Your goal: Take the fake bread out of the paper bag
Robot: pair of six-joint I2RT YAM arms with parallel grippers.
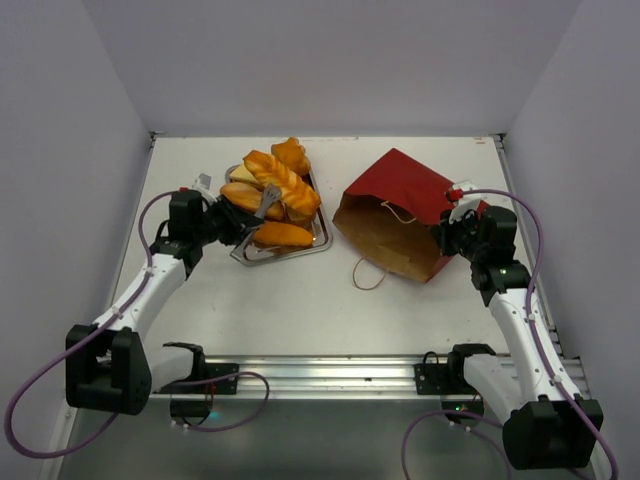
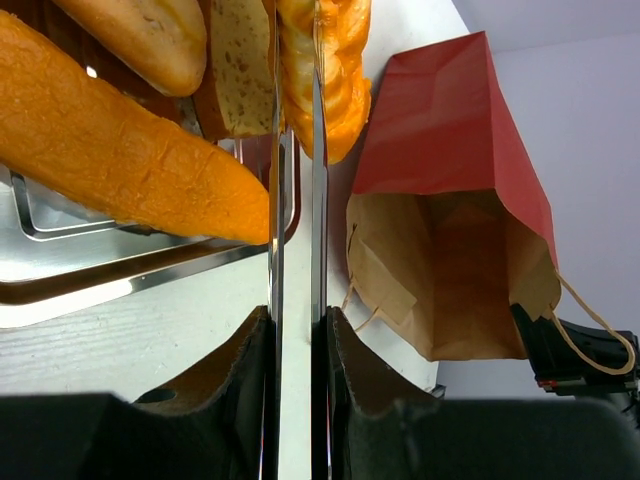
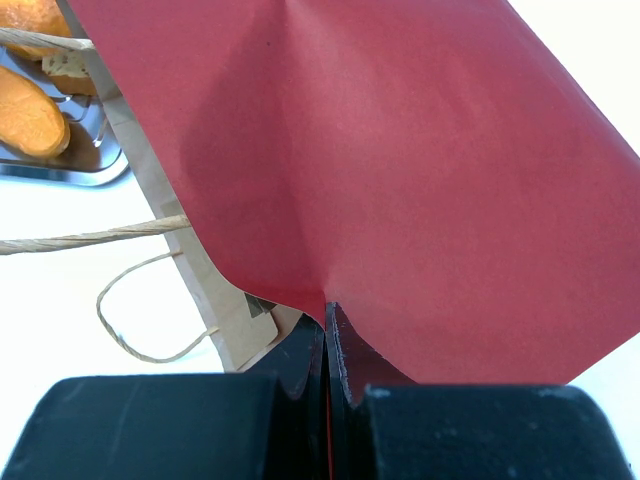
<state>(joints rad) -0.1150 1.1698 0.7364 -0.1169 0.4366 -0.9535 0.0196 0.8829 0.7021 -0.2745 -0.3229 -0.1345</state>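
Several golden-orange fake breads (image 1: 280, 195) lie piled on a silver tray (image 1: 300, 250) at the back left of the table. My left gripper (image 1: 238, 226) is at the tray's near left side, shut on a pair of metal tongs (image 2: 275, 200) whose two blades reach over the loaves (image 2: 110, 150). The red paper bag (image 1: 410, 200) lies on its side to the right, mouth toward the tray. Its brown inside (image 2: 450, 270) shows no bread. My right gripper (image 3: 326, 310) is shut on the bag's red edge (image 3: 400, 150) at the mouth's right corner (image 1: 447, 237).
A loop handle (image 1: 368, 272) of the bag trails on the table toward the front. The tray's corner (image 3: 70, 170) and a loaf (image 3: 25, 115) show left of the bag in the right wrist view. White walls close in the table's left, back and right.
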